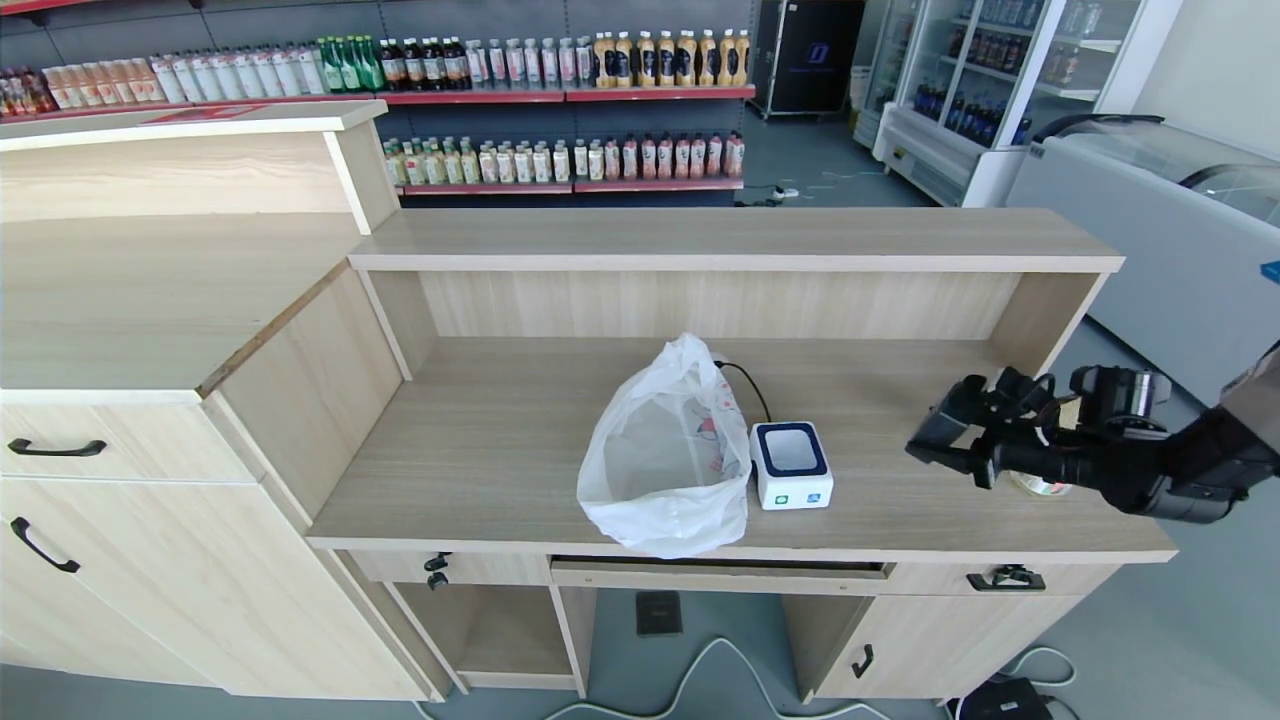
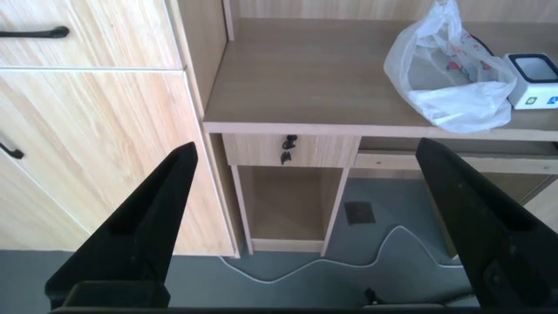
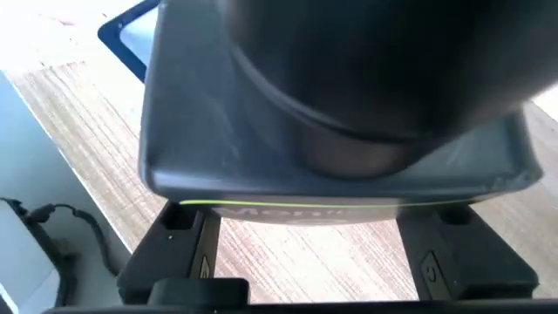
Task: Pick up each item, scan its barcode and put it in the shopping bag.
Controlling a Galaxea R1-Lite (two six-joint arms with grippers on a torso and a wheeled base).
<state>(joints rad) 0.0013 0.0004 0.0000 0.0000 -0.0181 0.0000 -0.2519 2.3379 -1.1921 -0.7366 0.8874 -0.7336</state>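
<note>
Holds a dark grey angular package [image 3: 261, 131] in the closed right hand [image 1: 955, 432], clear above the pale wooden tabletop [image 1: 500, 450], probably to bring its barcode to the reader. Just ahead of the fingertips: white box scanner with blue-rimmed window [image 1: 790, 465], face up for reading. Beyond, right beside it: white plastic shopping bag [image 1: 665, 470], mouth open to receive. Left hand [image 2: 305, 235] spread wide, empty, parked low, well apart.
</note>
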